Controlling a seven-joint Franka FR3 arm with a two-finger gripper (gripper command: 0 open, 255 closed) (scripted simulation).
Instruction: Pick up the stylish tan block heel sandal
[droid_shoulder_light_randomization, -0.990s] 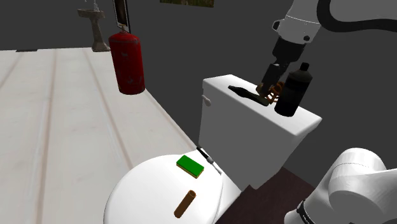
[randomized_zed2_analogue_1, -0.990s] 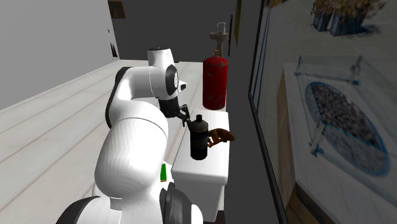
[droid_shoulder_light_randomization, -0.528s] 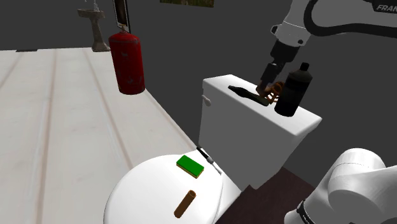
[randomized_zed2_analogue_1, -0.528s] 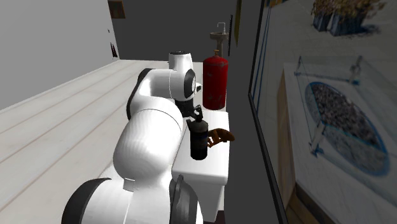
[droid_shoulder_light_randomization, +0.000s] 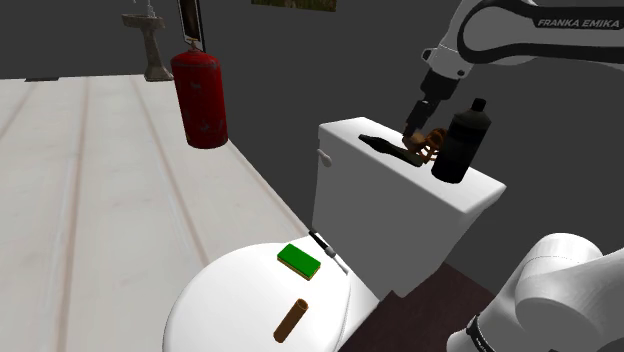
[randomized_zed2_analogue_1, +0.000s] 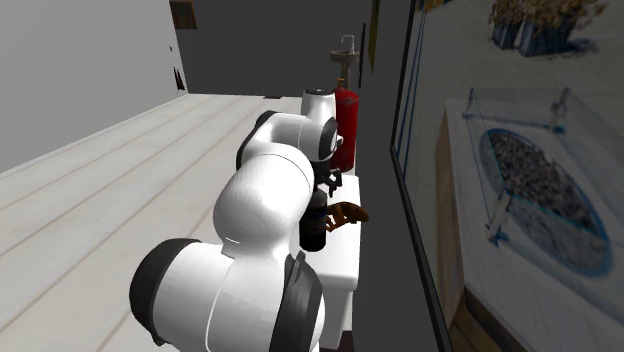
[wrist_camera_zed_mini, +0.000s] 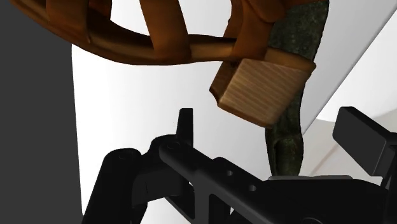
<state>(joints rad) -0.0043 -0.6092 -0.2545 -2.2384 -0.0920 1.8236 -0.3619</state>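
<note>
Toilet tank (droid_shoulder_light_randomization: 380, 210) top: gripper (droid_shoulder_light_randomization: 416, 127) spread open over tan sandal (wrist_camera_zed_mini: 159, 41). Looks light and stiff, so I'd pinch the block heel (wrist_camera_zed_mini: 264, 89).

sandal (wrist_camera_zed_mini: 159, 44) – straps smooth tan-brown, faint sheen | block heel (wrist_camera_zed_mini: 262, 89) – pale wood grain, matt | toilet tank (droid_shoulder_light_randomization: 380, 220) – smooth plain white | toilet lid (droid_shoulder_light_randomization: 230, 300) – smooth white | fire extinguisher (droid_shoulder_light_randomization: 200, 95) – red, mottled, dull | bottle (droid_shoulder_light_randomization: 462, 140) – black, matt

Our white arm (droid_shoulder_light_randomization: 520, 25) reaches in from the shoulder view's upper right, its forearm sloping down and to the left. At its end our black tool (droid_shoulder_light_randomization: 418, 128) points downward. In the wrist view we see its fingers (wrist_camera_zed_mini: 366, 135) standing apart, clasping nothing.
</note>
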